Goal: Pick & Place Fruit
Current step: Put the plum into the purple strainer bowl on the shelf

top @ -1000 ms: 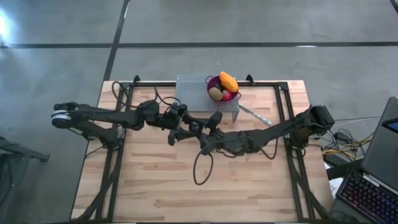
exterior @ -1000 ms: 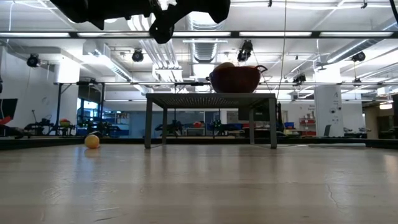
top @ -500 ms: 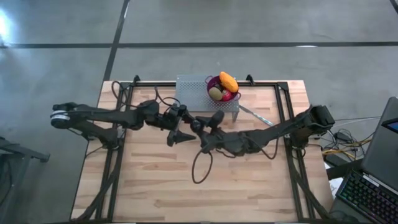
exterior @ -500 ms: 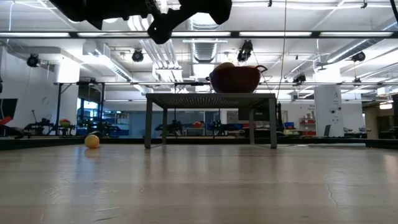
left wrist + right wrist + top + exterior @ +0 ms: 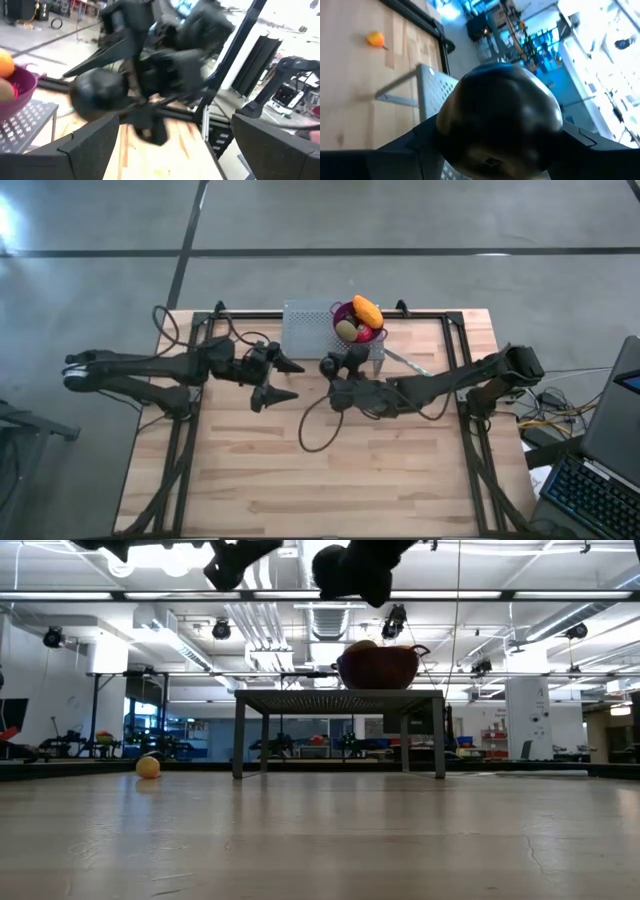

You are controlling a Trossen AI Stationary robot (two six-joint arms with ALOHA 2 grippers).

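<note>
My right gripper (image 5: 335,370) is shut on a near-black round fruit (image 5: 500,117), high above the table just near of the grey perforated stand (image 5: 310,330). On that stand sits the purple bowl (image 5: 372,335). It holds an elongated orange fruit (image 5: 368,310), a brown-green oval (image 5: 347,330) and something red. A small orange ball (image 5: 148,767) lies on the table to the left, also in the right wrist view (image 5: 375,38). My left gripper (image 5: 285,380) is open, raised left of the right gripper and pointing at it. My right gripper pinches the near-black round fruit between its two fingers (image 5: 427,137), one on each side of the ball's sides (image 5: 452,125). The fingers come roughly level from the table's right. The fruit is lifted clear, high over the table (image 5: 345,568).
A thin silver utensil (image 5: 410,365) lies right of the stand. A black cable loop (image 5: 315,425) hangs from the right arm over the table's middle. Black frame rails run along the table's left, right and far edges. Bare wood spreads across the near half (image 5: 330,490).
The two grippers, close together a second ago, have drawn apart. My left gripper has pulled back toward the table's left edge. My right gripper has moved toward the far edge and the stand.
</note>
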